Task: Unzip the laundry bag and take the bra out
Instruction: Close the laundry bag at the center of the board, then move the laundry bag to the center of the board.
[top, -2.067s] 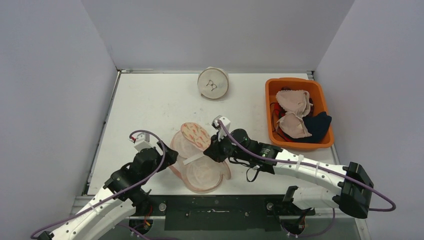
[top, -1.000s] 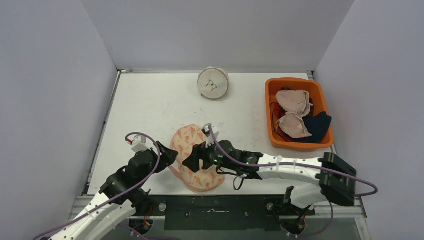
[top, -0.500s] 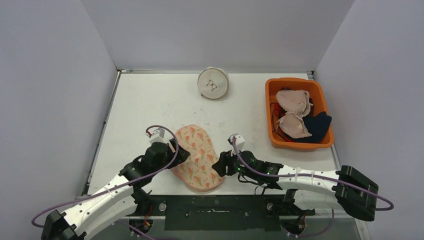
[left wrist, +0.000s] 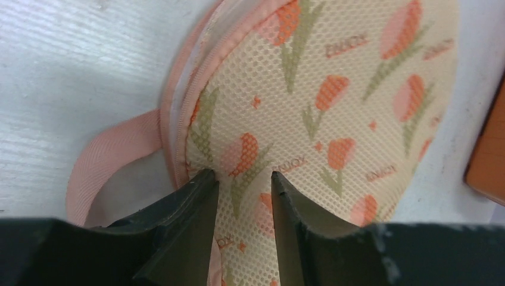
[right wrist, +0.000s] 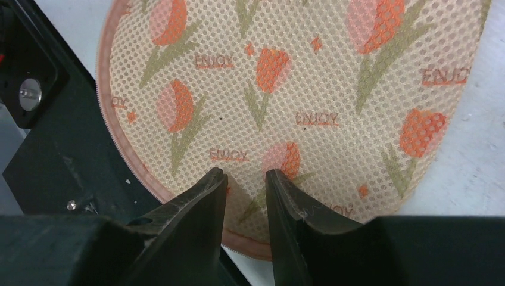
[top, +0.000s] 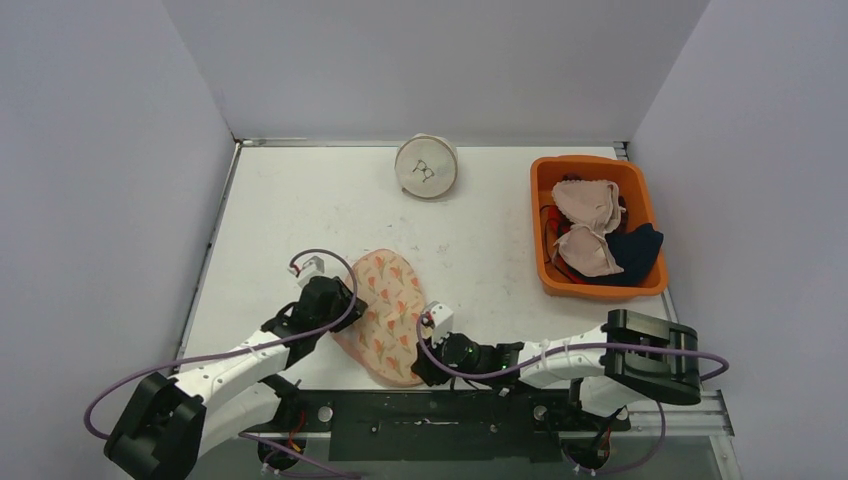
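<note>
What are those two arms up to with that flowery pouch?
They are working on a mesh laundry bag with a tulip print, which lies flat at the near edge of the table. The left claw sits at its left edge by the pink strap, and the right claw at its near right edge. Both have their fingers slightly apart over the mesh. The bag looks unzipped and empty, with the bra already taken out. An orange bin of garments stands off to the right.

Left arm (top: 232,355) and right arm (top: 560,362) of white shell links, black joint housings (top: 648,358), purple cable (top: 322,251) looping along each, small white camera block (top: 308,267) at each wrist, left gripper (left wrist: 243,174) and right gripper (right wrist: 245,171) with matte black tapering fingers (left wrist: 178,226)
</note>
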Robot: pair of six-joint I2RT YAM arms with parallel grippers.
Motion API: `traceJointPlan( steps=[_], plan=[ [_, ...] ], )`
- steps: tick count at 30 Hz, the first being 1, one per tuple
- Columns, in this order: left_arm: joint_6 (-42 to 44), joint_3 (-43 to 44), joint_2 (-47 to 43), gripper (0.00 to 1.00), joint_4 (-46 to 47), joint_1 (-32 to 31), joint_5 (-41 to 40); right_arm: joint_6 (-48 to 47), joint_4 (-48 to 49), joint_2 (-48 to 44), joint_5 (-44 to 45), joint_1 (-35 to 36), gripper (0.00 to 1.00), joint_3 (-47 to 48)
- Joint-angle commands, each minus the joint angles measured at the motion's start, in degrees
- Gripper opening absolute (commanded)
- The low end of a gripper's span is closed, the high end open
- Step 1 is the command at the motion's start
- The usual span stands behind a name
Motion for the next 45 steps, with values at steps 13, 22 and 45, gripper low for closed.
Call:
traceJointPlan(
  steps=[13,22,45],
  plan=[
    [-0.1,-2.3,-1.9,0.34,0.7,4.1,1.1,1.2,-2.7,-4.4,9.3,4.9,0.38,2.2],
    [1.6,2.3,-16.4,0.48,-10.9,4.3,0.2,1.1,-7.4,-11.7,5.5,6.6,0.50,3.8],
    [2.2,2.7,-27.0,0.57,-19.0,4.4,1.2,8.5,-11.1,-3.8,18.1,-2.1,0.47,0.1]
  ],
)
